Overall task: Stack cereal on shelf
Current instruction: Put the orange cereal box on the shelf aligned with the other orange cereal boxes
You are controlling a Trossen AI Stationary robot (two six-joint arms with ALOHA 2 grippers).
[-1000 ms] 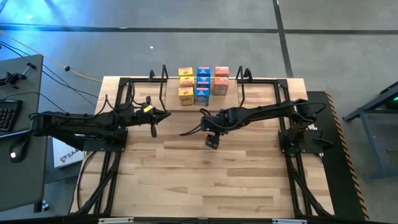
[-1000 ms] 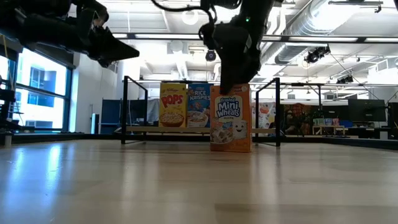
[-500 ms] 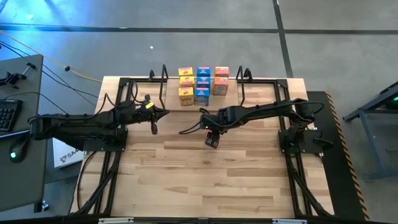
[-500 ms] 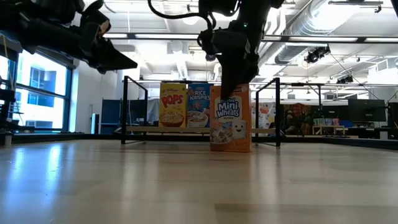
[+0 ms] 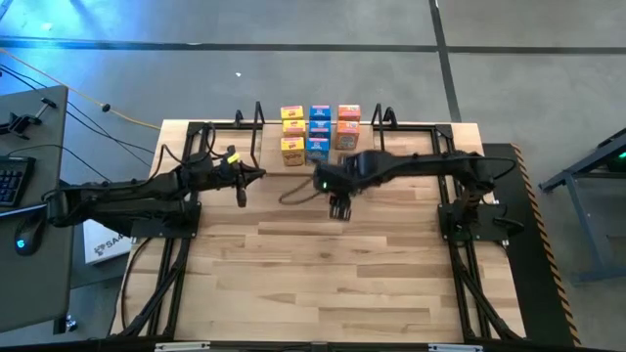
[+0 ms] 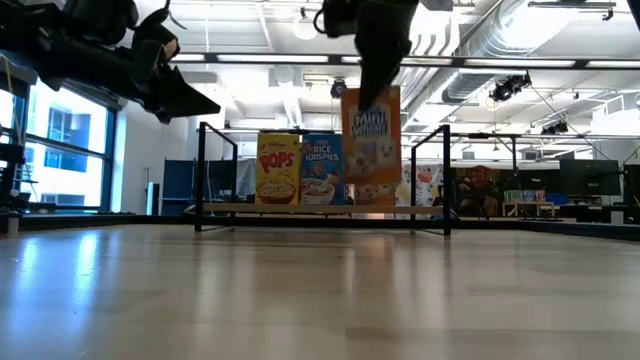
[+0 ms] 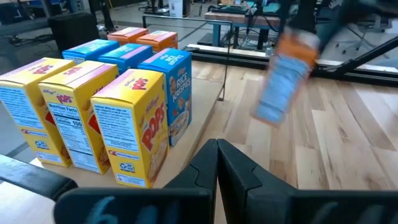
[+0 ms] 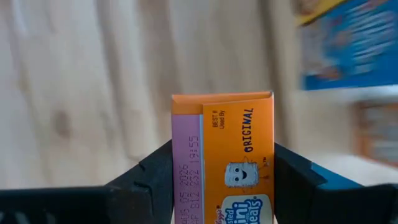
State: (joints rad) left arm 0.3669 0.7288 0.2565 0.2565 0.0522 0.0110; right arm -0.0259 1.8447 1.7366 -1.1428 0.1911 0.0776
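Observation:
An orange cereal box point(image 6: 371, 146) hangs in the air in front of the shelf point(image 6: 240, 208), with my right gripper point(image 6: 374, 82) shut on its top. On the shelf's plank stand several more cereal boxes point(image 5: 319, 132) on their bottom ends, in yellow point(image 7: 127, 127), blue point(image 7: 174, 87) and orange point(image 7: 152, 38) rows. My left gripper point(image 5: 259, 175) hovers shut to the left of the shelf, its tips point(image 7: 217, 152) pointing at the yellow row and touching nothing. My right gripper pinches the orange box at its top end point(image 8: 222, 143), one finger point(image 8: 152, 177) on each of two opposite faces. The fingers come from above, pointing steeply down. The box hangs upright below them, lifted clear of the table.
Black wire loops point(image 5: 256, 115) point(image 5: 383, 117) stand up at both ends of the shelf. Bare wooden tabletop point(image 5: 323, 284) stretches toward the near edge. Black arm frames point(image 5: 171, 225) point(image 5: 469, 220) flank the table, and a desk with a keyboard point(image 5: 15, 181) stands beyond the left edge.
My right gripper has risen and moved a little toward the shelf, carrying the orange box from standing on the table to hanging clear of it. My left gripper has swung slightly toward the far edge.

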